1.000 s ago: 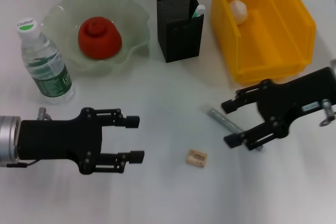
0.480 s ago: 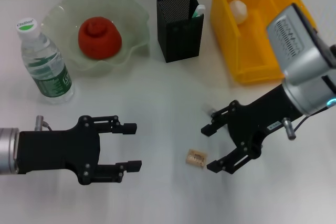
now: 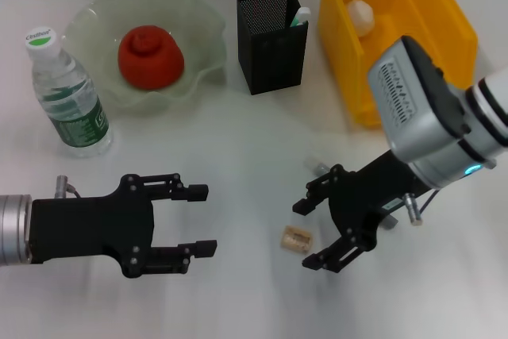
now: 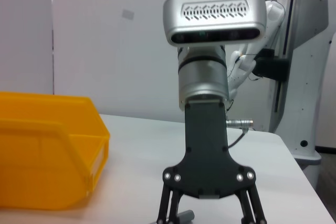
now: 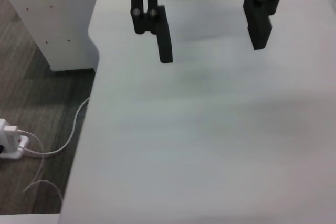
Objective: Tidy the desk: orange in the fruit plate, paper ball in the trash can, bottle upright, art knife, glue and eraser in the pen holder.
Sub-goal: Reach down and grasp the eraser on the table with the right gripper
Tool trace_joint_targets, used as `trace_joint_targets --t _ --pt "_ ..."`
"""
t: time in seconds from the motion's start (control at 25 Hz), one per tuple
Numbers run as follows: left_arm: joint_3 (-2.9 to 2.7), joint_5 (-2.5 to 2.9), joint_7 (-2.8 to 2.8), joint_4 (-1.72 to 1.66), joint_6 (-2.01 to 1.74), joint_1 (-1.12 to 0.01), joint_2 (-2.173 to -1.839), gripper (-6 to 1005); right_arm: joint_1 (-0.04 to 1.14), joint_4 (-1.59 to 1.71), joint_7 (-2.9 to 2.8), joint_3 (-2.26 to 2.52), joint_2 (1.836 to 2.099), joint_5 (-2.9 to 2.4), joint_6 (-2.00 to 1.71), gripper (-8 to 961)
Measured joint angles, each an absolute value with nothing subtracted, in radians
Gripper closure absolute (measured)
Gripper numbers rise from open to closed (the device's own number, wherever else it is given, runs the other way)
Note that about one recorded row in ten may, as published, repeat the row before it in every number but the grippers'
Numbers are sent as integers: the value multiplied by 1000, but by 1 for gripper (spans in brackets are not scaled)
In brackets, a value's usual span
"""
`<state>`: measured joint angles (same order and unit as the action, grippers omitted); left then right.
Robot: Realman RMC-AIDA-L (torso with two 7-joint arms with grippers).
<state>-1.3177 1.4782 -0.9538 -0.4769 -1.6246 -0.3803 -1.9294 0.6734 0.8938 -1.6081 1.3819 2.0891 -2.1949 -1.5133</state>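
The tan eraser (image 3: 297, 239) lies on the white desk, right at the mouth of my open right gripper (image 3: 305, 234), which touches nothing. Each grey end of the art knife (image 3: 317, 167) pokes out behind that gripper, the middle being hidden. My left gripper (image 3: 202, 220) hovers open and empty at the front left. The orange (image 3: 151, 55) rests in the fruit plate (image 3: 92, 15). Upright beside the plate stands the bottle (image 3: 67, 93). The glue (image 3: 300, 15) sticks out of the pen holder (image 3: 271, 37). In the trash can (image 3: 413, 45) sits the paper ball (image 3: 359, 13).
The left wrist view faces my right gripper (image 4: 209, 211) head-on, with the yellow trash can (image 4: 47, 156) beside it. In the right wrist view the left gripper (image 5: 212, 38) hangs over bare desk, whose edge (image 5: 92, 108) drops to a floor with a cable (image 5: 58, 148).
My right gripper has swung from the art knife leftward and toward the front, ending around the eraser. The left gripper has barely shifted.
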Motion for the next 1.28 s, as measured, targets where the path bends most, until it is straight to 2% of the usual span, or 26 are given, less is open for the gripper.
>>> trace_joint_targets --t 0.4,0.8,1.28 --pt "-1311 1479 -950 -478 -1640 -374 -1937 287 655 883 -1600 1465 2089 -2164 -1424 169" --pt "-1312 1476 -949 -479 -1648 -374 -1937 287 645 881 -1594 1494 2089 -2150 -1390 566" --pt "-1287 1479 -949 -479 -1674 -371 -1937 286 628 884 -1586 1544 2090 -2131 -1340 578"
